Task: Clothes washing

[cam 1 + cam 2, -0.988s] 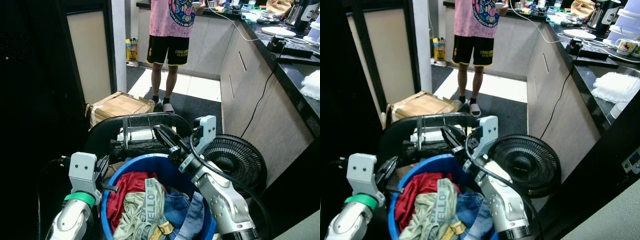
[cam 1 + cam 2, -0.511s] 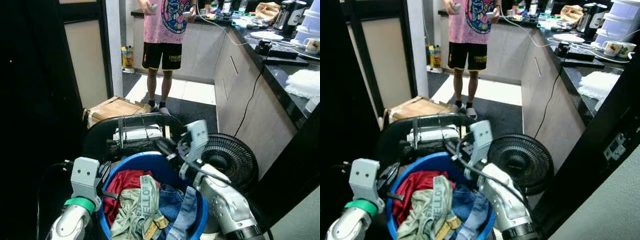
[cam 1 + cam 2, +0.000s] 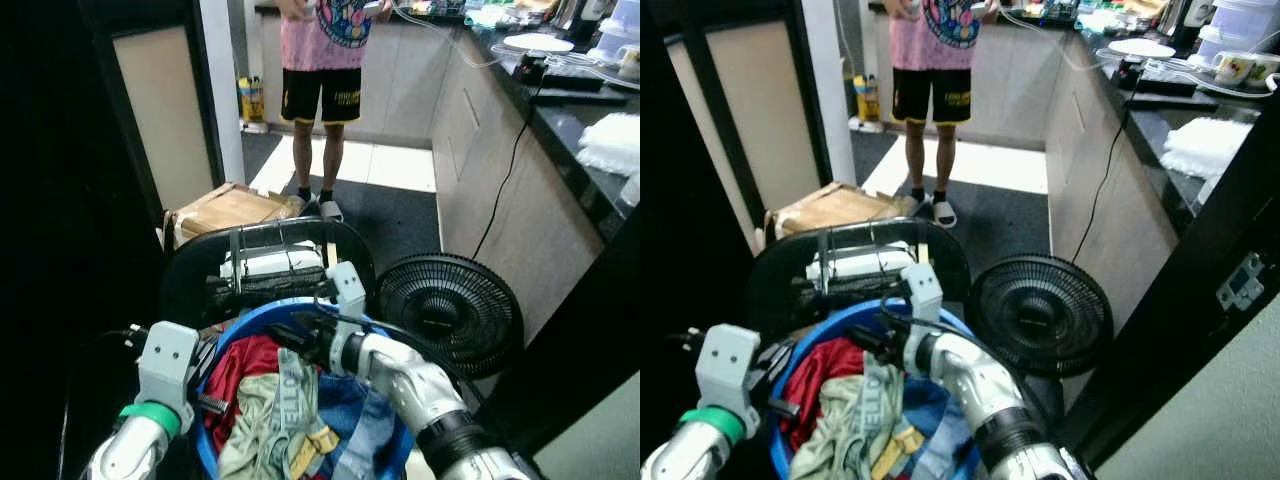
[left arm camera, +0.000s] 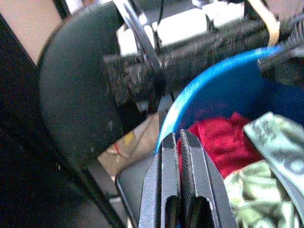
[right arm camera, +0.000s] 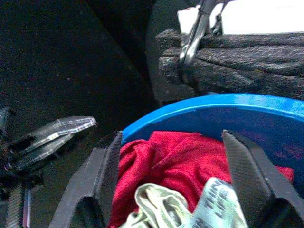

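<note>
A dark kitchen surface (image 3: pixel 585 115) ran along the right side of the room, well beyond the blue tub (image 3: pixel 225 352) that served as the landmark. A person (image 3: pixel 322 60) in a pink shirt and black shorts stood on the floor far behind the tub. A black fan (image 3: pixel 449 308) sat on the floor just right of the tub, and a cardboard box (image 3: pixel 228 211) lay behind it to the left. The tub itself held the laundry: a red garment (image 5: pixel 175 156) at the back, a pale green one (image 3: pixel 270 415) in front of it. The right hand (image 5: pixel 173 164) hung over the tub's rear edge with its fingers spread wide apart, grasping nothing. The left hand (image 4: pixel 180 142) sat at the tub's left rim, fingers pressed together and empty.
</note>
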